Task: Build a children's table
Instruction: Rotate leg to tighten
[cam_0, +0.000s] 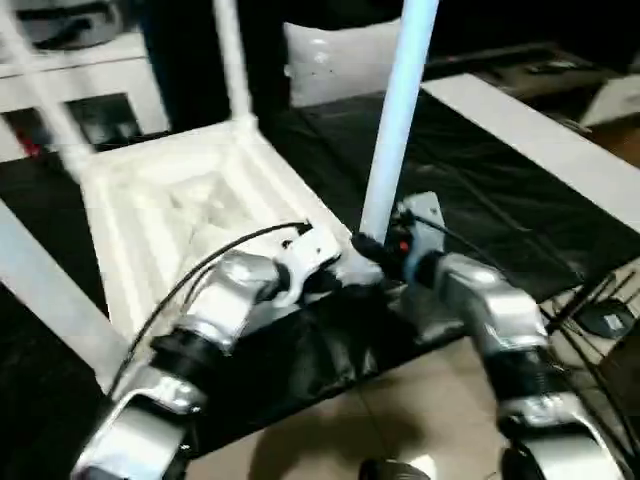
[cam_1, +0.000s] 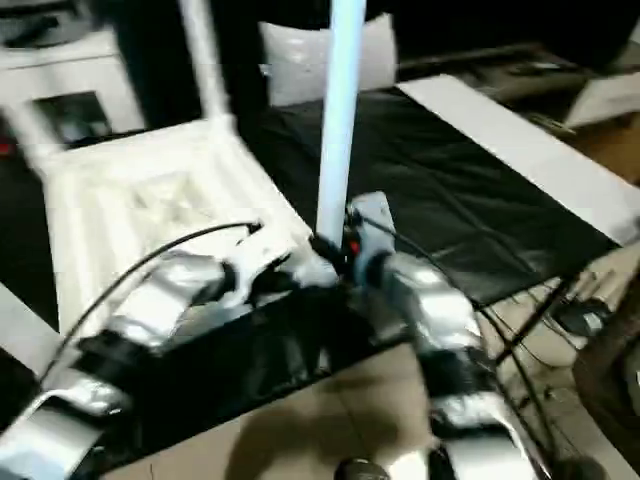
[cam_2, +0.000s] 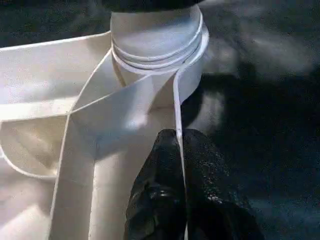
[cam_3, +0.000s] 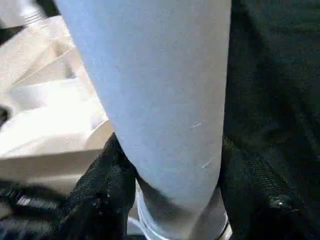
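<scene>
The children's table top (cam_0: 180, 210) lies upside down on a black-covered surface, ribbed underside up. White legs stand in its corner sockets: one at the far corner (cam_0: 232, 60), one at the left (cam_0: 40, 95), one at the near left (cam_0: 50, 300). A fourth leg (cam_0: 400, 120) rises upright from the near right corner socket (cam_2: 155, 45). My right gripper (cam_0: 372, 248) is shut around this leg just above its base, with a black finger (cam_3: 100, 200) on each side. My left gripper (cam_2: 177, 145) is shut on the top's thin rim wall right beside that socket.
The black cover (cam_0: 480, 200) stretches to the right of the table top. A white board (cam_0: 540, 130) lies along its far right side. A white cushion (cam_0: 330, 60) and a white shelf (cam_0: 90, 80) stand behind. Cables (cam_0: 600, 310) lie on the tiled floor (cam_0: 400, 410) at the right.
</scene>
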